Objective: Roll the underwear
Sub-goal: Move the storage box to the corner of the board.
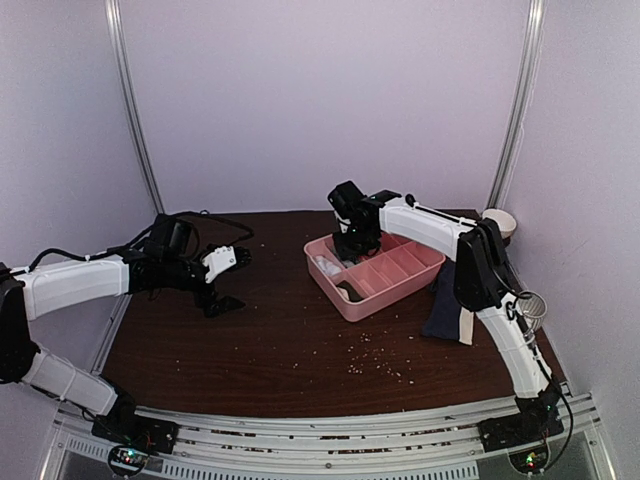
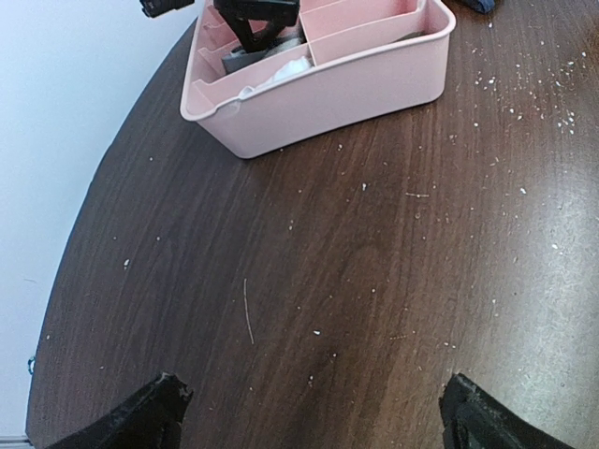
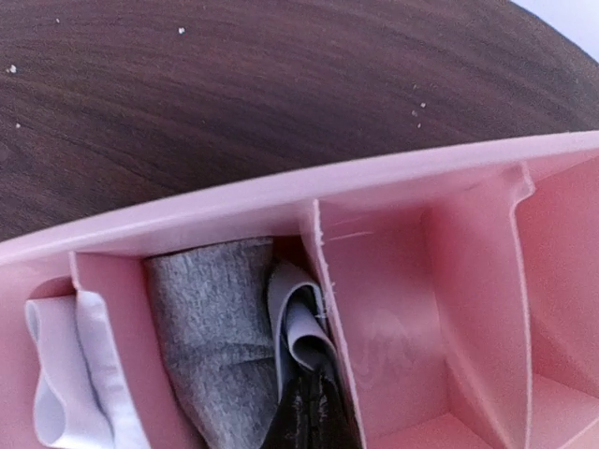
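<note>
Dark table (image 1: 280, 350) fills the lower frame, with the pink tray (image 1: 395, 290) centre-right. Navy underwear (image 1: 443, 300) lies limp at right, just beside the tray, partly behind the arm. Grey underwear (image 3: 211, 346) is stuffed in a tray compartment, lower left of the right wrist view. Both look soft, light and floppy, probably best pinched at the waistband. Right gripper (image 3: 304, 416) is closed at the grey cloth, hold unclear. Left gripper (image 1: 228, 282) is wide open and empty, left of centre.

Smooth pink plastic tray (image 3: 374, 201), matt soft-cloth grey underwear (image 3: 211, 327), glossy wood-grain table (image 2: 374, 281).
</note>
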